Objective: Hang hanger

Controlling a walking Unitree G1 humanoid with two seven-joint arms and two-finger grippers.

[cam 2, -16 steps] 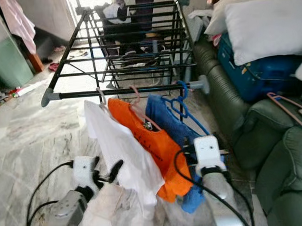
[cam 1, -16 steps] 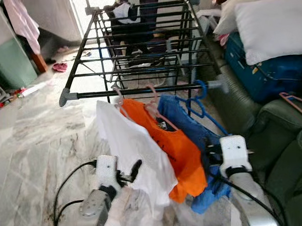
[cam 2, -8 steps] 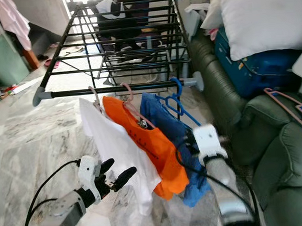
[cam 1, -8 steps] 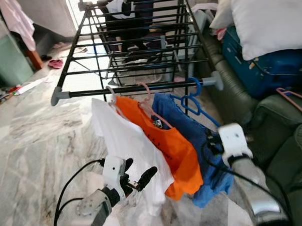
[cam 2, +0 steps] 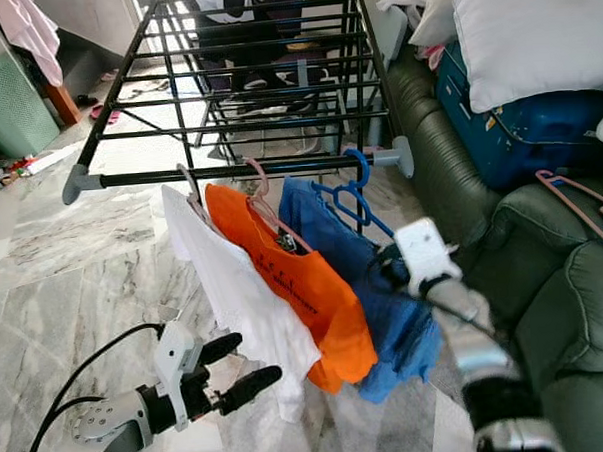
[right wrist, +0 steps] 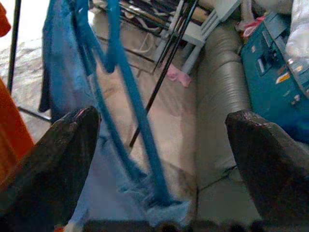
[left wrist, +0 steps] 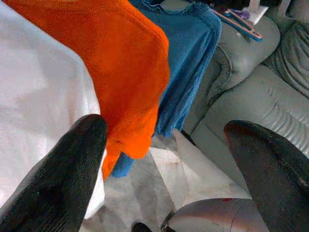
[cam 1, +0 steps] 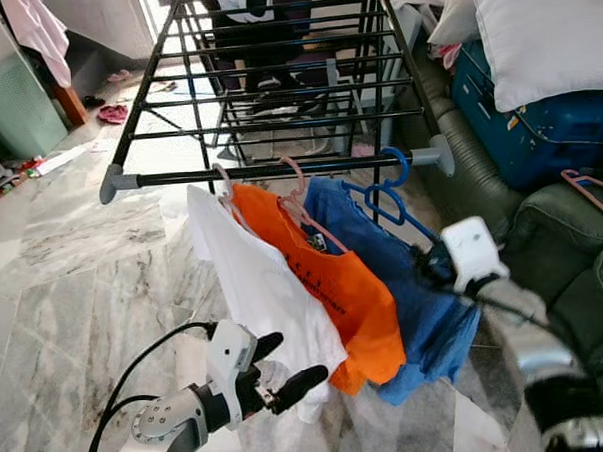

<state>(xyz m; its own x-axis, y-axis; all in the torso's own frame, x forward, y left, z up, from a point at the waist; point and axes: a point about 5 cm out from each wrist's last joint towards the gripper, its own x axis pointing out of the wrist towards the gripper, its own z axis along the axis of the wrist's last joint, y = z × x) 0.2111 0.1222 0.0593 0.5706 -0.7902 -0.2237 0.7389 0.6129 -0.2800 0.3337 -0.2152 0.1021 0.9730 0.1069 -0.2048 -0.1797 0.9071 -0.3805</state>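
Lower left, the left gripper (cam 1: 281, 365) is spread wide, empty. Mid-right, the right gripper (right wrist: 159, 159) has let go but is still at the blue hanger (cam 1: 387, 192), which now hangs hooked on the rack's front bar (cam 1: 279, 171). Looks done.

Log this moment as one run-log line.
blue hanger: hooked on rack rail | right hand: open, beside it | left hand: open, beside white shirt
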